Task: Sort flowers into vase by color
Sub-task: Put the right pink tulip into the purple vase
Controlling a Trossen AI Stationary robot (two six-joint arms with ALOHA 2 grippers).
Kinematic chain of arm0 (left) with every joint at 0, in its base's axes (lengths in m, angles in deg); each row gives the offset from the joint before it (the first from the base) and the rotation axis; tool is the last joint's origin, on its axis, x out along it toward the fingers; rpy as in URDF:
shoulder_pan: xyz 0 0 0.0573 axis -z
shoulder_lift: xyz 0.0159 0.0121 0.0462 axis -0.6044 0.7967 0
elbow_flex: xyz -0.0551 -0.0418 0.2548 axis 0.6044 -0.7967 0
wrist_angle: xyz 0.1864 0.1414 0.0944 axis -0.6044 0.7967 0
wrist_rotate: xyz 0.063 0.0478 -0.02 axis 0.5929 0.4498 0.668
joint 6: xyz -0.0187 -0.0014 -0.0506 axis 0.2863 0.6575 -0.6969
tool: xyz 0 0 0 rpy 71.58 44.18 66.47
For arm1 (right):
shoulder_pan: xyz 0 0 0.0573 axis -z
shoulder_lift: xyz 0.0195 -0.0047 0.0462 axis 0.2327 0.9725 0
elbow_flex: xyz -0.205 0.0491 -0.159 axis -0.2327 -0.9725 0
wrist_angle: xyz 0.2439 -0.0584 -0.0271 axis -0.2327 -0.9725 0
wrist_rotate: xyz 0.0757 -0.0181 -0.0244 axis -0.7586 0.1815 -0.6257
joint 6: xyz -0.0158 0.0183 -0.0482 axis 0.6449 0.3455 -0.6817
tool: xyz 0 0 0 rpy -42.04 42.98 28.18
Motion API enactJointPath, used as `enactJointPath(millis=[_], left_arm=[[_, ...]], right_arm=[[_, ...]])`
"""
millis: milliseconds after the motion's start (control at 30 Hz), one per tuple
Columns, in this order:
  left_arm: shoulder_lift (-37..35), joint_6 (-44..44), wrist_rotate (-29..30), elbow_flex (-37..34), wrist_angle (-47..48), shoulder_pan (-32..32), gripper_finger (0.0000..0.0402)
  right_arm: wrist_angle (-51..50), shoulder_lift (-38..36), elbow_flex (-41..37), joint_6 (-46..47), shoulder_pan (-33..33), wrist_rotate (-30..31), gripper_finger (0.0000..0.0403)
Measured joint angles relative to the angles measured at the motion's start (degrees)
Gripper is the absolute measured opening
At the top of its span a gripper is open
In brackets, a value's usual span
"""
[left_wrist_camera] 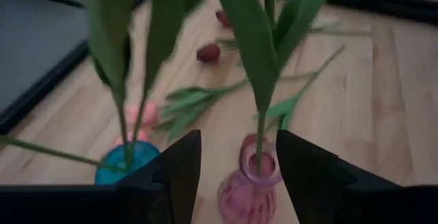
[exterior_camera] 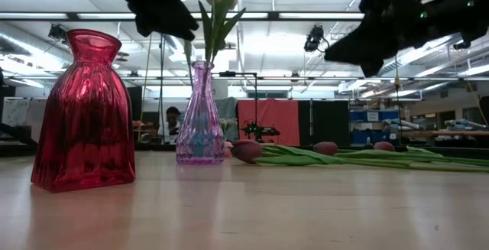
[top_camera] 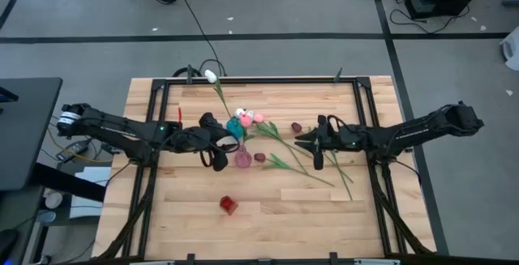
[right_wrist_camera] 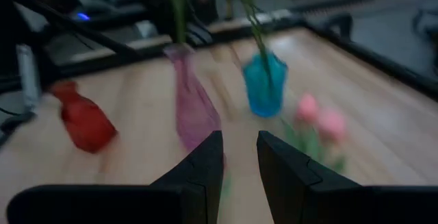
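wooden desk (top_camera: 268,216), pale planks, black frame. left gripper (top_camera: 229,147) over the pink vase (top_camera: 243,158), jaws spread either side of a green stem (left_wrist_camera: 261,131) standing in that vase, not touching it. right gripper (top_camera: 319,145) above loose flowers (top_camera: 284,161) lying mid-desk, jaws parted, nothing between them. red vase (top_camera: 229,205) near the front edge, apart from the rest. teal vase (top_camera: 235,126) just behind the pink one, stems in it. pink tulip heads (top_camera: 258,118) lying beside the teal vase. white tulip (top_camera: 211,76) at the far edge.

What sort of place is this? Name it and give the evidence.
Probably a robotics lab or workshop: grey floor marked with tape lines, cables trailing beside the wooden table, strip lights over benches.
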Motion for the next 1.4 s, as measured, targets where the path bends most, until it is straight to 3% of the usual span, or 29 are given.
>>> enactJointPath(millis=[233, 367, 533, 667, 833, 1067, 1233, 1400], left_arm=[[-2.33, -0.08, 0.81, 0.02, 3.61, 0.02, 0.0196], [-3.56, -0.17, 2.51, -1.64, 5.09, 0.15, 0.0196], [-6.16, 0.1, 2.53, -8.26, -1.62, 0.16, 0.0194], [-8.64, 0.12, 2.53, -12.74, -6.23, 0.17, 0.0193], [-12.36, -0.03, 2.55, -16.77, -11.89, 0.17, 0.0193], [-14.29, 1.3, 3.7, -22.12, -22.03, 0.17, 0.0193], [-14.29, 1.48, 6.07, -22.71, -23.21, 0.13, 0.0193], [-14.27, 2.46, 9.32, -22.73, -25.97, 0.13, 0.0193]], right_arm=[[-7.23, 0.55, 0.01, 0.62, 3.66, 5.47, 0.0105], [-7.27, 3.24, 0.3, 2.47, 4.23, 1.08, 0.0114], [-7.28, 10.58, 2.46, 3.75, 3.26, -5.41, 0.0126], [-7.42, 17.86, 5.2, 3.94, 0.7, -6.42, 0.0125], [-9.17, 24.14, 8.42, 3.06, -1.08, -1.5, 0.0124], [-11.7, 25.75, 10.08, 5.29, 1.72, 6.82, 0.0124], [-11.11, 26.71, 10.1, 3.15, 6.44, 0.51, 0.0124], [-5.39, 32.28, 13.2, -3.58, 9.48, -6.55, 0.0124]])
